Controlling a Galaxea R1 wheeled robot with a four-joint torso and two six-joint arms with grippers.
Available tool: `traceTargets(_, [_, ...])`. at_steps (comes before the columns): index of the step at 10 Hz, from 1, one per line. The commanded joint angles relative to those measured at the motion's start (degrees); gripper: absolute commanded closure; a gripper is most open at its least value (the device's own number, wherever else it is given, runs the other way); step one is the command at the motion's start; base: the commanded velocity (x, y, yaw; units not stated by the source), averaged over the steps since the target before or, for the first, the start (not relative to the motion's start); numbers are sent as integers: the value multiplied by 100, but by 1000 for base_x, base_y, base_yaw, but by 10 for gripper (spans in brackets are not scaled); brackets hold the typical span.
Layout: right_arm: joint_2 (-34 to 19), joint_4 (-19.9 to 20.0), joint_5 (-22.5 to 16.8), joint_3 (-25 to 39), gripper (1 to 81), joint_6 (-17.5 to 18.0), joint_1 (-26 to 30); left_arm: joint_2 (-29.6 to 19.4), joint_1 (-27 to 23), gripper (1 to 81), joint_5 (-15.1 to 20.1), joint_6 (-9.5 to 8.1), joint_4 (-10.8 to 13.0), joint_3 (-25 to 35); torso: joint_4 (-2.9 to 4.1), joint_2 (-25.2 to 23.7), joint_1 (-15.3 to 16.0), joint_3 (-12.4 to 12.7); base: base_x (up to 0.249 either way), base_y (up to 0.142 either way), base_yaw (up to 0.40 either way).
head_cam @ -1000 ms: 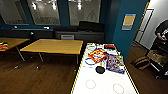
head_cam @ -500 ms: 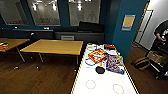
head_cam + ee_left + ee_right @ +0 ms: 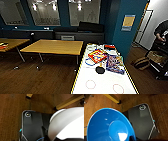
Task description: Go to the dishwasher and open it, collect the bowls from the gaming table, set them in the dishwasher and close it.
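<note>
The long white bench (image 3: pixel 105 82) with its yellow rim runs away from me, red rings printed on its near end. Toward its far half lie a red game box (image 3: pixel 97 55) and a blue-purple box (image 3: pixel 114 64) just beside it, a dark bowl (image 3: pixel 100 69) close in front of the two, and a thin blue ring (image 3: pixel 89 62) by the red box. A small red and black thing (image 3: pixel 109 46) sits at the far end. To the left stands a bare yellow-topped bench (image 3: pixel 53 46) on the dark wooden floor (image 3: pixel 37 80).
</note>
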Motion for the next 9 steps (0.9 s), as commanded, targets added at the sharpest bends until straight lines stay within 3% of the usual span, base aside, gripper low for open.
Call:
traceTargets(1, [-26,-262,-335,-108,811,21,120,48,-50,811,-45,31,88,-304,0,0,5,158,0,0,0])
traceTargets(2, [1,-297,-424,-108,811,21,120,75,-42,811,-10,22,79,-304,0,0,5,15,0,0,0])
traceTargets(3, [36,-306,-476,-108,811,21,120,136,-33,811,85,-22,79,-304,0,0,5,61,0,0,0])
traceTargets(5, [202,-341,-950,-125,811,-32,155,373,-33,811,815,-4,18,-313,0,-4,5,83,0,0,0])
traceTargets(7, [274,-350,-1242,-117,811,-41,208,497,-77,811,1115,-13,9,-348,0,-4,5,85,0,0,0])
traceTargets(8, [370,-350,-1593,-126,811,-50,244,672,-94,811,1686,-4,-18,-427,0,-4,5,85,0,0,0])
traceTargets(9, [458,-341,-1785,-126,811,-59,287,820,-112,811,1958,-4,-18,-549,0,-4,5,85,0,0,0])
